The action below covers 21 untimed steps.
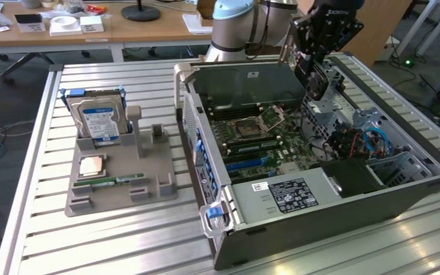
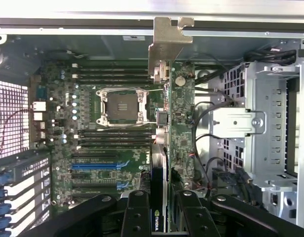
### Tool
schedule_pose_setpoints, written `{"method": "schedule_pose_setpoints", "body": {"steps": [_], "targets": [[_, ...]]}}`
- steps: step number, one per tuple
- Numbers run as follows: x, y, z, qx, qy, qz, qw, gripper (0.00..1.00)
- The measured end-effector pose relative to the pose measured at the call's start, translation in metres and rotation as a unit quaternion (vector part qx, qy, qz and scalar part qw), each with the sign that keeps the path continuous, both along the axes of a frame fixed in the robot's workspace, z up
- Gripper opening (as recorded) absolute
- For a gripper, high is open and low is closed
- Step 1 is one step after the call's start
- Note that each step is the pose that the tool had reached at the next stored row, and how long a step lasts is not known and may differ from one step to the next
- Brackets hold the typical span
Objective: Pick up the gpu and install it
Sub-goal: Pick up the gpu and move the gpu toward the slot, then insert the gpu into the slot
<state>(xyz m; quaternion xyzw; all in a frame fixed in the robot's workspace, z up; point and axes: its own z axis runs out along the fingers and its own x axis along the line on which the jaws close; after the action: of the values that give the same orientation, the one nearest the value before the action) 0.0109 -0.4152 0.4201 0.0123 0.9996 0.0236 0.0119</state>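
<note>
The hand (image 2: 162,219) pinches the gpu (image 2: 160,182) edge-on over the open case (image 1: 357,211); motherboard (image 2: 117,163) lies free below one face, drive cage (image 2: 270,123) and cables (image 2: 205,148) crowd the other.

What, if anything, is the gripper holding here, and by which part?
The gpu. The gripper is shut on its two flat faces, apparently at the end away from its metal bracket, above the open computer case.

The gpu (image 2: 162,163) is in the hand (image 2: 159,202), standing on its edge. Just under the hand lies the open computer case (image 1: 334,220), with the board (image 2: 117,148) at its bottom. The case sits on the counter (image 1: 128,240). Well away from the hand, at the exterior view's left, a holder (image 1: 117,192) carries the hard drive (image 1: 98,117).
</note>
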Motion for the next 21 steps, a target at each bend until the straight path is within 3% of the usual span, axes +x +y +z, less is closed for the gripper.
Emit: {"method": "schedule_pose_setpoints", "body": {"steps": [9, 21], "targets": [[0.018, 0.0000, 0.0000, 0.0000, 0.0000, 0.000, 1.0000, 0.26], [0.019, 0.0000, 0.0000, 0.0000, 0.0000, 0.000, 1.0000, 0.26]]}}
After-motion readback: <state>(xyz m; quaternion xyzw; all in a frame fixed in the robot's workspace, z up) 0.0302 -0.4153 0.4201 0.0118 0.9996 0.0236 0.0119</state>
